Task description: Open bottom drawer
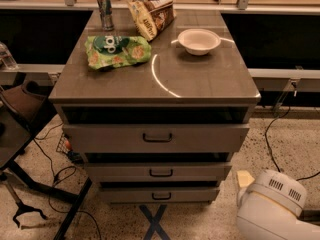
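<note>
While the bottom drawer point(127, 195) sits low at frame centre, apparently shut, its bar handle point(161, 196) untouched: task unstarted. Tool point(245, 178) at lower right by the white arm housing point(272, 211) (grip state: cannot tell), apart from drawer. Outstanding: reach, grasp, pull.

This looks like a robot test lab. A grey metal cabinet point(200, 84) stands on a speckled floor point(285, 144), with loose cables point(52, 176) at lower left and a blue tape cross point(154, 223) at bottom centre (a floor marker). A white robot arm point(272, 209) with its gripper point(245, 178) fills the lower right.
</note>
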Tool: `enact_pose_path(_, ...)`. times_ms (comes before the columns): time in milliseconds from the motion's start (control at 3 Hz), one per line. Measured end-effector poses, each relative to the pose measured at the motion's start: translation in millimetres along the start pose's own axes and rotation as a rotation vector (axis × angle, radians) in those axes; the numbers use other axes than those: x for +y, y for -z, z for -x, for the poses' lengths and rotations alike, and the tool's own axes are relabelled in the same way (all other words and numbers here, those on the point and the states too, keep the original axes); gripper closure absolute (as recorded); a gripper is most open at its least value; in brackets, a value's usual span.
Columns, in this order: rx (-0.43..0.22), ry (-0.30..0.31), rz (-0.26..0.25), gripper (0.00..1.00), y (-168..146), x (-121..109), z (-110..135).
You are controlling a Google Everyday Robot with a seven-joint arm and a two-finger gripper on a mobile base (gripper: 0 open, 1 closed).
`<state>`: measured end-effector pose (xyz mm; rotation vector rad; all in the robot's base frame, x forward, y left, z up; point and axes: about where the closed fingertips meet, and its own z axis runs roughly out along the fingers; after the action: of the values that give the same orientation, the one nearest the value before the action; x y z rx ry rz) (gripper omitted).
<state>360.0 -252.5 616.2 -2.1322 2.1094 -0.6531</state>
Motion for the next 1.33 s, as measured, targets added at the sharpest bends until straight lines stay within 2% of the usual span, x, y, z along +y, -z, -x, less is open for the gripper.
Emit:
enact_pose_path(333, -0.038, -0.085, 0.051, 0.00, -63, 34, -30)
enact_pose_path(667, -0.127, -0.122, 0.065, 0.00, -129, 58, -43)
enact_pose_path(1000, -0.178, -0.123, 0.067, 0.00, -162, 65, -36)
enact_pose_path(1333, -0.196, -0.071, 0.078, 0.00, -189, 69, -14)
